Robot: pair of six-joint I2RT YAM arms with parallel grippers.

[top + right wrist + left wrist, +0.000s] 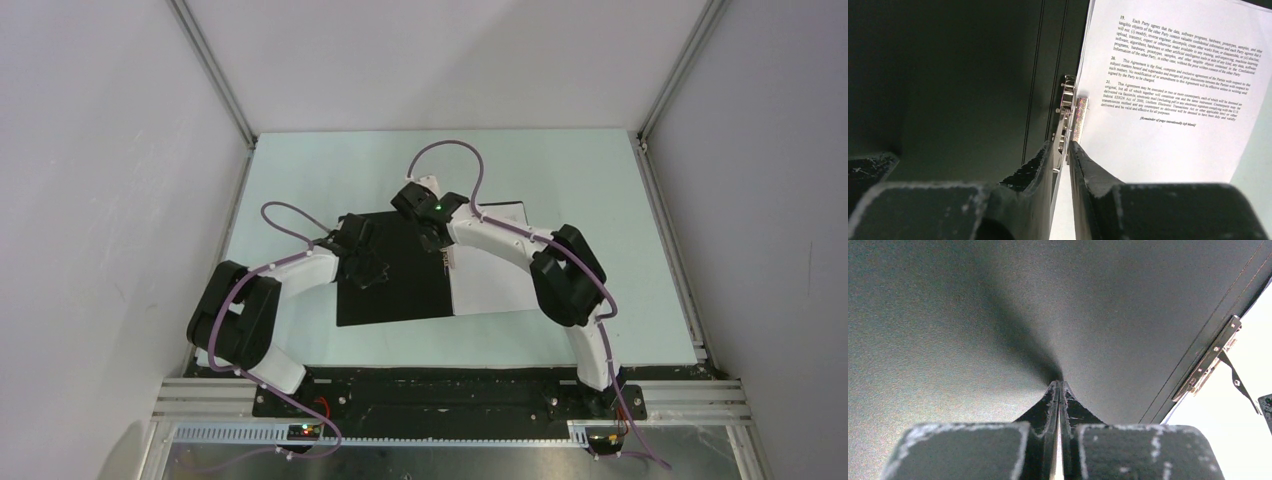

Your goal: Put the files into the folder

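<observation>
The pale green table [300, 160] fills the middle of the overhead view. The folder [395, 295] lies open at its centre. The black inside of its cover takes the left half, and this black surface also fills most of the left wrist view.

The files [495, 285] lie on the folder's right half as a white rectangle, just right of the spine. In the right wrist view the top sheet [1168, 125] sits at upper right and shows numbered paragraphs of small print.

The left claw [1059, 385] has its fingers pressed together, with the tips touching the black cover in the left part of the folder [368, 272].

The right claw [1062, 147] is over the spine, at the centre of the overhead view [443, 250]. Its fingers stand a narrow gap apart.

The metal clip [1068, 110] lies along the spine just beyond those tips. I cannot tell whether they pinch its near end. The clip also shows at the right edge of the left wrist view [1208, 360].
</observation>
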